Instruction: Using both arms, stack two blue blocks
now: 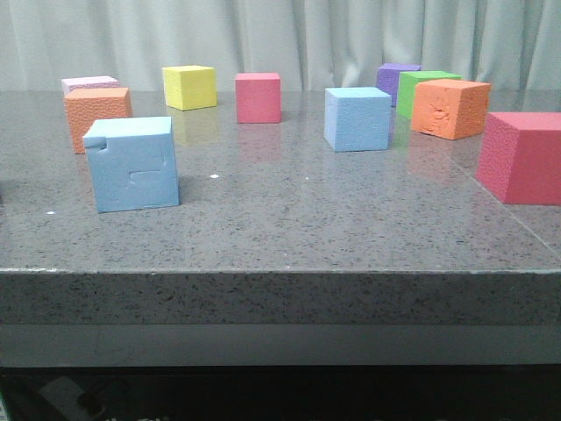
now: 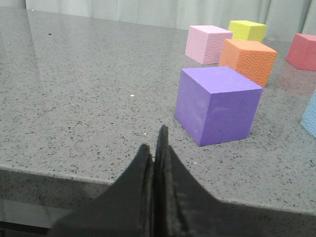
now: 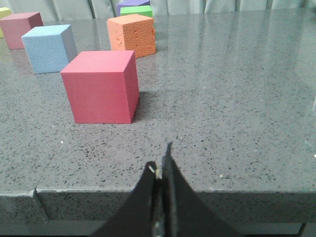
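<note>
Status: not started; no block lifted, none stacked.

Notched blue block (image 1: pixel 132 164): near left of the table (image 1: pixel 289 237), resting flat, dented face toward the front camera. Only a sliver of it shows at the edge of the left wrist view.

Plain blue block (image 1: pixel 358 118): farther back, right of centre, resting flat, well apart from the notched one; also seen in the right wrist view (image 3: pixel 48 48).

Left gripper (image 2: pixel 157 158): fingers pressed together, holding nothing, low at the near table edge, with a purple cube (image 2: pixel 217 104) just ahead.

Right gripper (image 3: pixel 162 170): fingers likewise closed and empty, at the near edge, a red cube (image 3: pixel 102 86) ahead of it.

Neither arm appears in the front view.

Remaining, by judgement: open both grippers, grasp one blue block, carry it across, set it squarely on the other, release. The whole task is outstanding.
</note>
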